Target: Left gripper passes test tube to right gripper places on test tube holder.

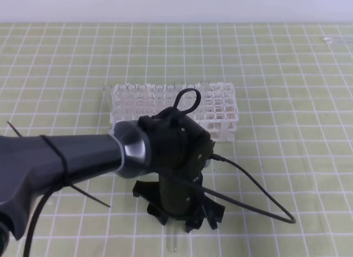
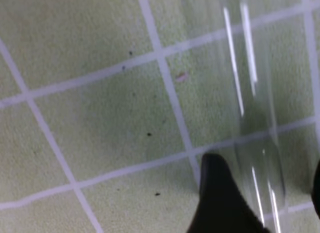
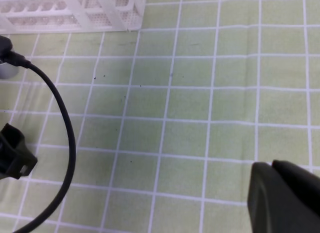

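Slim clear glass test tube between spread black left claw fingers, right claw clenched, white lattice rack

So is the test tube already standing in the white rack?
No: in the high view the test tube lies on the checked mat under the left pincer, well in front of the rack.

Left arm was dark grey with zip ties, a shiny silver joint, looped black cable and a black clawed left tool.
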`<control>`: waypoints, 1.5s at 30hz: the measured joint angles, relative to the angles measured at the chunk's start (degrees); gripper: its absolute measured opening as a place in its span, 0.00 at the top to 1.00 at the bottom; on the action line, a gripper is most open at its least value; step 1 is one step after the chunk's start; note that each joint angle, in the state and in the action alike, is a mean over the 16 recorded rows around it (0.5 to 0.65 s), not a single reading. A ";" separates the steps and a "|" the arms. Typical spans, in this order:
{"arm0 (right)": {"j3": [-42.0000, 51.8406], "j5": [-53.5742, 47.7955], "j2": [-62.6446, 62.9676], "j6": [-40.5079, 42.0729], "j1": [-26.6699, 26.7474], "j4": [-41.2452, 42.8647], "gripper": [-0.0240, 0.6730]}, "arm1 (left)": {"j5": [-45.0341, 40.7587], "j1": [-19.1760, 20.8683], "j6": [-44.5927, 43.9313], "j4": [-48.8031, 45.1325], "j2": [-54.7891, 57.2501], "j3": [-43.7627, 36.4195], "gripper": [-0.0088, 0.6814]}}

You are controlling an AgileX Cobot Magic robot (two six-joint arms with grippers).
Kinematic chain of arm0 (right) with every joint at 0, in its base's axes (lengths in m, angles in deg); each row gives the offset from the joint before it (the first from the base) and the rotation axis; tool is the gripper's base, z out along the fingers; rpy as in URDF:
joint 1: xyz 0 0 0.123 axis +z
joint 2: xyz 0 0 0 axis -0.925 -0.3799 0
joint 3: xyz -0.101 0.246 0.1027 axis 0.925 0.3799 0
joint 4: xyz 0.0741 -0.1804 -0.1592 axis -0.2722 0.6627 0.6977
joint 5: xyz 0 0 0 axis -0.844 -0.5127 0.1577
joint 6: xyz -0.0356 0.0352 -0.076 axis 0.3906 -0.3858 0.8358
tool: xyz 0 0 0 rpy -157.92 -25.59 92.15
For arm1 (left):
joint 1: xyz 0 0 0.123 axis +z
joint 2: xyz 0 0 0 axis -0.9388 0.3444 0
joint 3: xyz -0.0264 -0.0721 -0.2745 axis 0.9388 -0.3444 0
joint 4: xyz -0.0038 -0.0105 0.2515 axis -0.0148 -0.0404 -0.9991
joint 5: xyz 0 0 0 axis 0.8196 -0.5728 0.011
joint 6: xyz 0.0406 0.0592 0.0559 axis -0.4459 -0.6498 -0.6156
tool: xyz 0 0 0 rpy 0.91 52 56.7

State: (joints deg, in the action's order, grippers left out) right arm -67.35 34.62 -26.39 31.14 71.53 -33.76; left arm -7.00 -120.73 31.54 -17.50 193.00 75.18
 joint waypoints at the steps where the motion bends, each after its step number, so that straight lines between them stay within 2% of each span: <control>1: 0.00 -0.01 0.00 0.06 0.00 -0.01 0.99 | -0.20 0.00 0.00 -0.02 0.13 0.04 0.49; 4: 0.00 -0.05 0.00 0.12 0.00 -0.04 0.99 | -0.78 0.00 -0.01 -0.03 0.46 0.14 0.53; 15: 0.00 -0.04 0.00 0.17 0.00 -0.17 0.99 | -2.95 -0.01 -3.02 -1.32 0.66 0.29 0.84; 20: 0.00 -0.08 0.00 0.21 0.00 -0.19 0.99 | -3.55 -0.03 -5.58 -1.85 0.73 0.31 0.93; 26: 0.00 -0.24 0.00 0.25 0.00 -0.19 0.99 | -4.13 -0.03 -8.70 -1.94 0.67 0.29 0.96; 34: 0.00 -0.59 0.00 0.26 0.00 -0.19 0.99 | -4.38 -0.03 -10.05 -1.98 -0.47 0.31 0.95; 45: 0.00 -1.04 0.00 0.46 0.00 -0.86 0.99 | -3.85 -0.07 -12.09 -3.90 -10.16 -1.09 0.96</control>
State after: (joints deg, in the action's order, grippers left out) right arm -67.35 33.57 -26.39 31.61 71.53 -34.63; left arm -10.85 -120.80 19.45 -21.40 182.84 74.08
